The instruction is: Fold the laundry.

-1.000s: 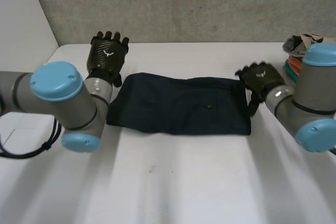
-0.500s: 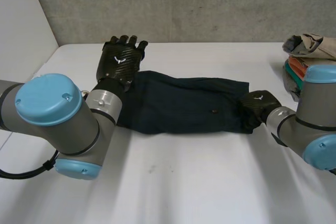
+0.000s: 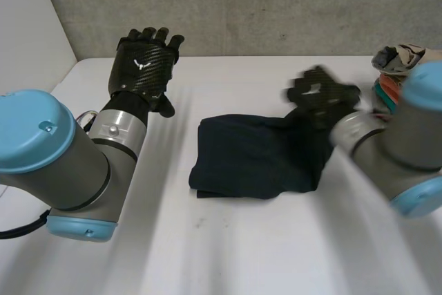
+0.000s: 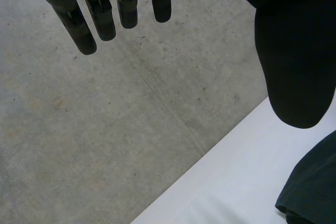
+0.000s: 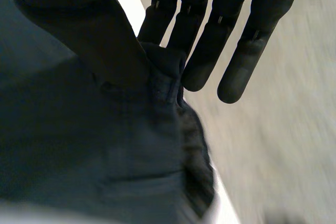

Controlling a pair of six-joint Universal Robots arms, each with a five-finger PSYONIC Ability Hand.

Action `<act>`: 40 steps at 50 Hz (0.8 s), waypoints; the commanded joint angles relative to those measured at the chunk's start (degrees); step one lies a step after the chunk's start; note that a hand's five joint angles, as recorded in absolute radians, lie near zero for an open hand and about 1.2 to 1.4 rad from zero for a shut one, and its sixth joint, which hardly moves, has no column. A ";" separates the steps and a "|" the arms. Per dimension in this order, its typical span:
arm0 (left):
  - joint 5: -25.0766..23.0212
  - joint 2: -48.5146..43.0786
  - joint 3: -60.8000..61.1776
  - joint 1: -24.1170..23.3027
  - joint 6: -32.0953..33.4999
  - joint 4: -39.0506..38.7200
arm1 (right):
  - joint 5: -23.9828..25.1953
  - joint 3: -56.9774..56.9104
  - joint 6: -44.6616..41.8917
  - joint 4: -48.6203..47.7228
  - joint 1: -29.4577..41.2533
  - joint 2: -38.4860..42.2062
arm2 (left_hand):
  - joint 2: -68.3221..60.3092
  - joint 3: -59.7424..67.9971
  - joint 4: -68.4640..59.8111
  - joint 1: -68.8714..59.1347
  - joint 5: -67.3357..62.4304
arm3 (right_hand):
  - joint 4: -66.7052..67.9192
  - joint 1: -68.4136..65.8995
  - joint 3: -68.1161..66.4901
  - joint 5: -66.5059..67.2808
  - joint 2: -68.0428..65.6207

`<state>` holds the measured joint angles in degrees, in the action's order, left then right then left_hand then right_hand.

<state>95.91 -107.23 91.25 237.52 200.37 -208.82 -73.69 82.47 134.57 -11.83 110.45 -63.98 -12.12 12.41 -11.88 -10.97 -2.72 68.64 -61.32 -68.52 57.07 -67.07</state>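
The right hand [image 3: 321, 94] pinches one end of the dark navy fabric garment [image 3: 242, 157] between thumb and straight fingers, raised over the rest. The left hand [image 3: 143, 68] hangs apart, fingers straight and empty. The fold appears half done, with the held end not yet laid down on the white table [image 3: 228, 253]. A stack of mixed-colour clothes [image 3: 397, 56] beside the right arm does not obstruct.

The white table [image 3: 228, 253] carries a dark navy garment [image 3: 242, 157] near its middle. The garment is bunched into a thick, doubled-over wad, with its left edge lying flat and its right end rising off the surface. At the table's far right edge sits a pile [image 3: 395, 67] of other clothes, a beige piece on top of orange and teal ones, well apart from the garment.
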 commanded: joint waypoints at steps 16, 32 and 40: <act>0.15 0.00 -6.60 -0.31 0.02 1.30 | 9.36 1.99 25.79 -11.90 9.26 0.36 | 1.06 -1.35 0.83 -0.09 1.67 | -58.64 51.32 58.52 -57.07 57.07; -4.60 -20.03 -27.17 -8.12 -8.86 13.78 | 3.99 -4.24 44.73 9.01 -4.63 -1.42 | -0.45 0.16 -0.69 -1.60 0.15 | -58.64 51.32 58.52 -57.07 57.07; 0.32 -27.86 -30.16 -9.27 -8.68 20.55 | 7.41 -11.36 39.19 14.11 -4.37 8.51 | -0.96 0.67 -1.19 -2.11 -0.35 | -58.64 51.32 58.52 -57.07 57.07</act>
<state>92.60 -131.22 62.05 228.44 191.34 -192.15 -69.04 74.97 177.16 -0.30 105.62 -61.54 -12.12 12.41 -11.88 -11.03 -2.72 12.06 -13.21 -12.17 2.61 -12.36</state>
